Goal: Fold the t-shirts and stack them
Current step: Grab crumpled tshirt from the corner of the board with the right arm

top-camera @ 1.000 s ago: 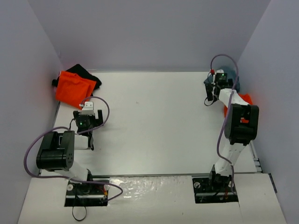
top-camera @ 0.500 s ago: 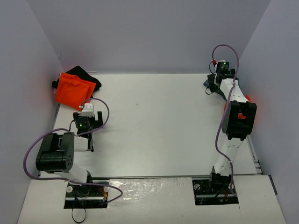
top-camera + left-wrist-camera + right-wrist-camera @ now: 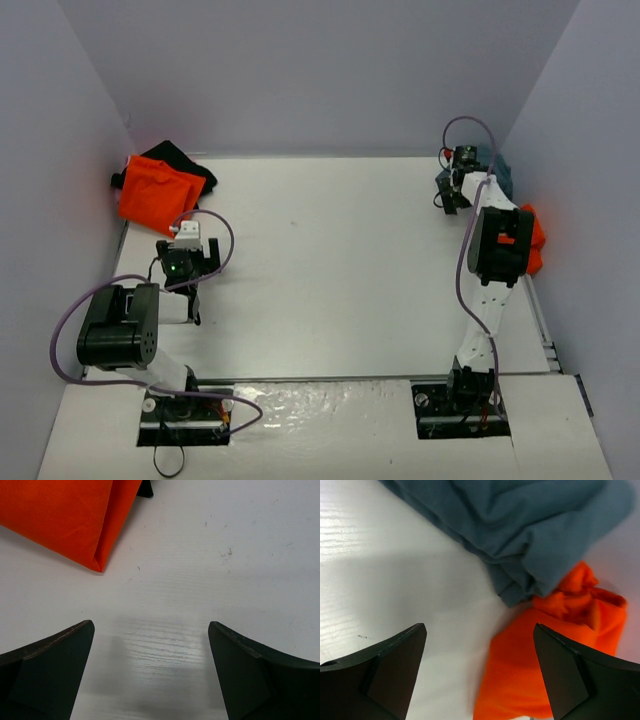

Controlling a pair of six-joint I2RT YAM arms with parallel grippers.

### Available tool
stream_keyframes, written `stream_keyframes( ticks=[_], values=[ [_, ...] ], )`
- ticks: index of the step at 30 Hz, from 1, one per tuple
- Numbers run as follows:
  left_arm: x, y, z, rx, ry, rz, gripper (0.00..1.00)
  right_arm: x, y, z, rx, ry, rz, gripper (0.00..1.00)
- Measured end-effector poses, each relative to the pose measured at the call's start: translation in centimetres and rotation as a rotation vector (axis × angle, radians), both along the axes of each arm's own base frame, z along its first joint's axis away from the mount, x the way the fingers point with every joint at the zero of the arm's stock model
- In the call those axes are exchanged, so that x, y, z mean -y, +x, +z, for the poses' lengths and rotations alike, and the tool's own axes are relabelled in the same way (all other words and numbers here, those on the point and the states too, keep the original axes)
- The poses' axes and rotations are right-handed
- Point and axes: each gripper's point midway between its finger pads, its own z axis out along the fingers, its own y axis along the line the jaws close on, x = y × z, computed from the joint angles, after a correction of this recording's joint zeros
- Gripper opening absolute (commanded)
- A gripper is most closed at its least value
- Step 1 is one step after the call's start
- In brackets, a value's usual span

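Four t-shirts show from above: a folded orange shirt (image 3: 155, 195) on a black shirt (image 3: 182, 158) in the far left corner near the left gripper (image 3: 188, 248), and a slate-blue shirt (image 3: 499, 177) and a crumpled orange shirt (image 3: 535, 240) far right by the right gripper (image 3: 452, 192). From the left wrist, the fingers (image 3: 45, 680) stand wide over bare table (image 3: 200, 580), with the folded orange shirt ahead. From the right wrist, the fingers (image 3: 385, 675) are spread wide and empty, and ahead the slate-blue shirt touches the crumpled orange shirt.
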Motion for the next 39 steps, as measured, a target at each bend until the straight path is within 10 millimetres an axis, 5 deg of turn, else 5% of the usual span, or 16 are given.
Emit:
stream_keyframes(
  ticks=[6,15,16,21,23,28,39],
  values=[
    [0.0,0.0,0.0,0.000,0.000,0.000,0.97,0.1,2.5,-0.8,0.001,0.005,0.008,0.76],
    [0.0,0.0,0.0,0.000,0.000,0.000,0.97,0.1,3.0,-1.2,-0.001,0.030,0.014,0.74],
    [0.0,0.0,0.0,0.000,0.000,0.000,0.97,0.3,3.1,-1.2,0.000,0.028,0.011,0.70],
    [0.0,0.0,0.0,0.000,0.000,0.000,0.97,2.2,4.3,-1.7,0.021,0.019,-0.017,0.08],
    [0.0,0.0,0.0,0.000,0.000,0.000,0.97,3.1,4.3,-2.4,0.018,0.024,-0.028,0.00],
    [0.0,0.0,0.0,0.000,0.000,0.000,0.97,5.1,4.0,-2.8,0.022,0.027,-0.054,0.00],
    [0.0,0.0,0.0,0.000,0.000,0.000,0.97,3.8,3.5,-1.7,0.039,0.106,-0.020,0.00]
  ],
)
